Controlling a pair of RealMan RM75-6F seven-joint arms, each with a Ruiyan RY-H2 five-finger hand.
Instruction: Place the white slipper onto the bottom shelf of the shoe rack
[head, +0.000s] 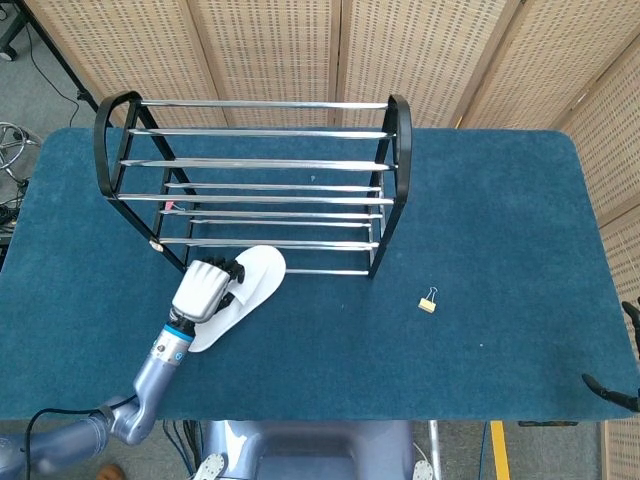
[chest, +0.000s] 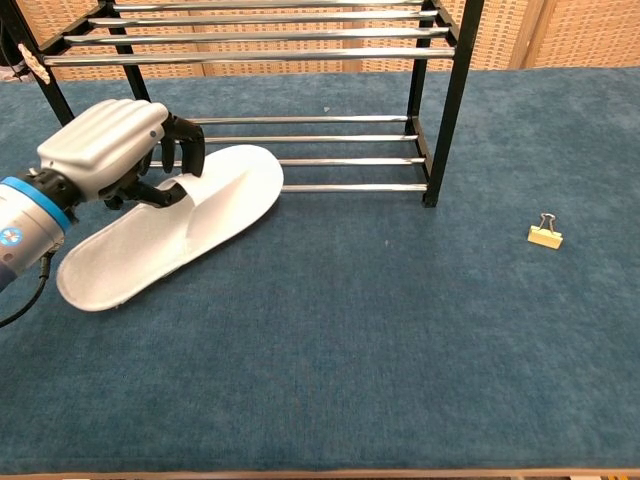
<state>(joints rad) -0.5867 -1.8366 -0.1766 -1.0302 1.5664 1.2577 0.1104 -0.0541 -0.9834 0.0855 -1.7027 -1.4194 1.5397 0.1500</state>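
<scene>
The white slipper (chest: 180, 225) (head: 250, 280) is held by my left hand (chest: 115, 150) (head: 205, 288), which grips its strap. Its toe overlaps the front rails of the bottom shelf (chest: 340, 160) of the black and chrome shoe rack (head: 260, 190); its heel hangs back toward me, over the blue table (chest: 400, 350). The slipper lies tilted, toe pointing right and away. At the right edge of the head view, only dark tips of my right hand (head: 610, 395) show.
A small yellow binder clip (chest: 544, 235) (head: 428, 301) lies on the table right of the rack. A pink clip (head: 170, 207) sits under the rack's left end. Wicker screens stand behind the table.
</scene>
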